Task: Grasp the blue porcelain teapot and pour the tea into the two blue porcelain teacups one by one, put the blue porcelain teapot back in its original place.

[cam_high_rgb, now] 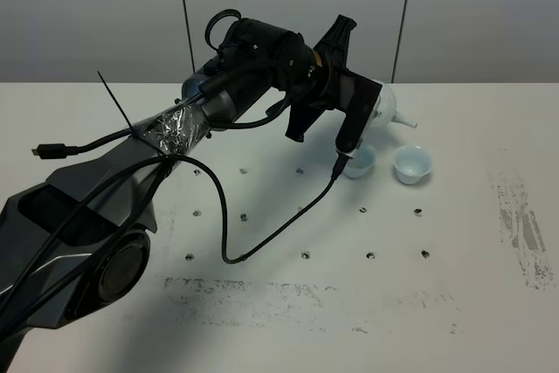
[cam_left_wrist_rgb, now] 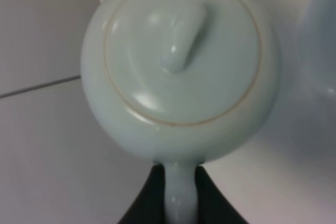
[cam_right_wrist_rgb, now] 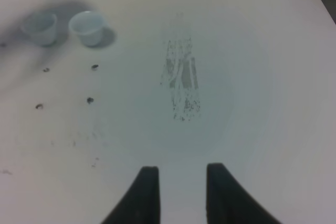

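A high camera shows a white tabletop with a black robot arm reaching across it. The left fingers, two dark pads, are closed on the loop handle of the blue porcelain teapot, one finger pressed against each side of it. The teapot's round pale body sits just beyond the fingertips. Its lid and small knob face the wrist camera, and its thin spout points away from the fingers. The teapot is held clear of the tabletop. One blue porcelain teacup stands upright just beside the left fingers, on the side nearer the high camera. A second teacup stands next to it, a little farther from the fingers and close to the spout. The two cups are apart from each other. A black cable loops from the arm over the tabletop, and crinkled silver foil wraps part of the arm. The right fingers are spread apart with nothing between them, over bare tabletop. A scuffed grey patch lies straight ahead of them. The teapot and both teacups are well apart from them, far ahead and off to one side.
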You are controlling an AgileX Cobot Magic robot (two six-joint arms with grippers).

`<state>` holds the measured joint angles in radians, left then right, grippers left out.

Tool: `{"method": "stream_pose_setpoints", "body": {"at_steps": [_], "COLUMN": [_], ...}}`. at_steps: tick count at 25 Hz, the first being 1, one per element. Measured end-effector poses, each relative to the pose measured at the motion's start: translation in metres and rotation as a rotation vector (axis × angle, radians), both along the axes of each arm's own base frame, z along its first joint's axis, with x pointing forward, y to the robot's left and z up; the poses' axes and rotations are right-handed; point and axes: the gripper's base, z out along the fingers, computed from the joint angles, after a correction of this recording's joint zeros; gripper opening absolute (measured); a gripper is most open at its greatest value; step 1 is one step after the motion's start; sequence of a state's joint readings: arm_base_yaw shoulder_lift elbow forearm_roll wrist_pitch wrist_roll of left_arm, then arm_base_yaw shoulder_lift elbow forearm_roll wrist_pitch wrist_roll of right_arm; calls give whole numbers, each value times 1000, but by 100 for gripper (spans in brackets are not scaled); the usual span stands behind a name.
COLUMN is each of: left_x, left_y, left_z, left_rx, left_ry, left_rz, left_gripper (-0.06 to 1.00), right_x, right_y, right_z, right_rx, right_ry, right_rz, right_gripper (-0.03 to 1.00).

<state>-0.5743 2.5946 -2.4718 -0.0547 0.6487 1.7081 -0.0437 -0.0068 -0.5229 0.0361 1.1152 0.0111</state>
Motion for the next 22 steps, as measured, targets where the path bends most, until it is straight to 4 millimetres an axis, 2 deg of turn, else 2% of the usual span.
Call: {"method": "stream_pose_setpoints", "body": {"at_steps": [12, 22], "left_x": [-3, -12], "left_y": [-8, -22], "left_z": [-2, -1], "left_rx": [129, 214], "left_ry": [-105, -180], "left_rz": [-102, -184], "left_gripper": [11, 11], "right_x": [0, 0], "right_y": [0, 0], "right_z": [0, 0], "right_rx": [0, 0], "right_ry": [0, 0], "right_rz": [0, 0], "right_gripper": [23, 23]}}
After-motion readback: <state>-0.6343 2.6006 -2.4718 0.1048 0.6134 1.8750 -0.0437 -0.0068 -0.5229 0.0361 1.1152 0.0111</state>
